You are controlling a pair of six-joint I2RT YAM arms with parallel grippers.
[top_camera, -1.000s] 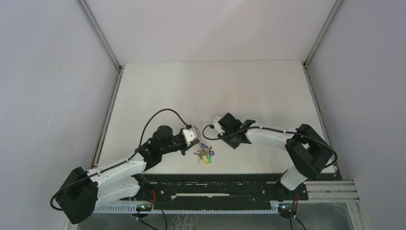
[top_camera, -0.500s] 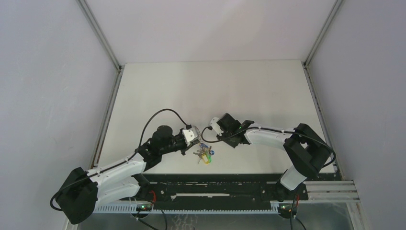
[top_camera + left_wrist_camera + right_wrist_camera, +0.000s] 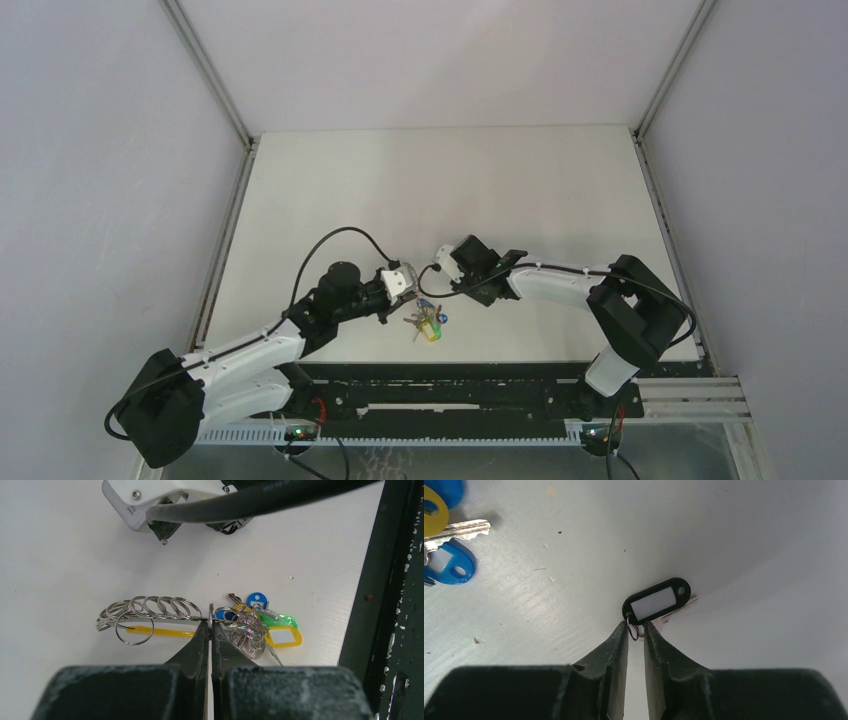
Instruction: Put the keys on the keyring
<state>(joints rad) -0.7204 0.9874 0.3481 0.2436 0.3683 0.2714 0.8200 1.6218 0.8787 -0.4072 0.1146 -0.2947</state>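
Key (image 3: 656,601) pickup centres on the right gripper (image 3: 636,630). Its jaws stand narrow, tips down at the table (image 3: 749,540), with the key's small wire loop (image 3: 633,631) between them. You cannot tell whether the tips have clamped the loop or merely bracket it. Just beyond the tips the key lies flat, black head with a white label uppermost. A short silver blade (image 3: 686,601) shows from under its far edge.

The left gripper (image 3: 210,625) is closed tight on the keyring (image 3: 150,609). It pinches the wire where the row of silver rings meets the bunch of tags (image 3: 272,622). A yellow band (image 3: 165,631) runs beneath the rings. The keyring is held above the table near its front edge.

Handling:
- Expect the key to be light and thin. On this smooth surface it will probably slide if nudged.
- If you lift it by the loop, expect the head and blade to pivot and hang. A hold across the edges of the head should fix its orientation better.
- Treat the keyring as stiff, springy wire that resists opening. Its loose bunch will likely shift when moved.

View coverage:
- The right wrist view alone shows the loop, label and blade. Of the bunch it shows only a corner at upper left.
- The left wrist view alone shows the pinch on the keyring. The key is hidden there behind the right gripper's white housing (image 3: 150,502).
- The top view shows both grippers nearly tip to tip, with the bunch just in front. The key is too small to make out.
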